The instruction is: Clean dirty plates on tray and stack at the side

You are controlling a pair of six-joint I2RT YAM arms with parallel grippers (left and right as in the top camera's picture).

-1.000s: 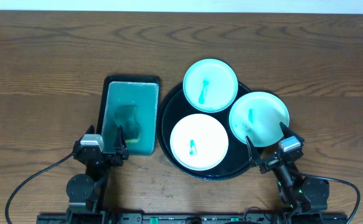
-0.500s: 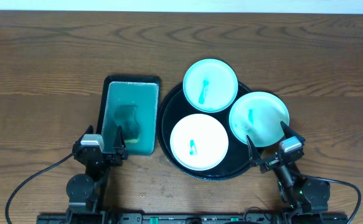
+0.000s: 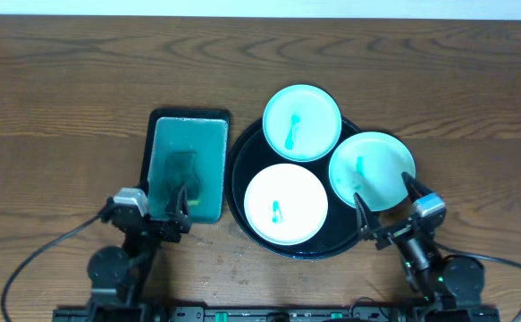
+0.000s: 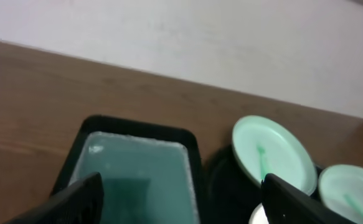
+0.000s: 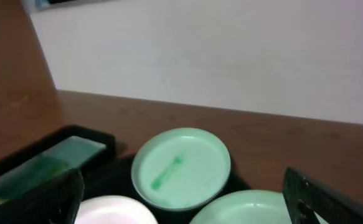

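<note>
At the near edge of the worktop (image 3: 63,72), both arms are high and rising. The left claw (image 3: 177,199) is gaping wide and gripping nothing, hanging over the near end of the rectangular tray (image 3: 189,114) with its teal contents (image 3: 197,148). The right claw (image 3: 383,199) is likewise spread wide and empty, pointing at the near rim of the right-hand plate (image 3: 372,170).

All three plates are sitting on the round black tray (image 3: 239,161). The nearest plate (image 3: 285,204) is lying fully inside it, the right-hand one is overhanging its rim, and the farthest plate (image 3: 302,122) is jutting past the back edge. Each is showing a teal smear at its centre.

Nothing is stacked at the side, so the job appears to be just beginning, with the reach for a first plate in hand. The next move is probably calling for the right claw to drop and straddle the overhanging rim before pinching, with the left fetching whatever wipes.
</note>
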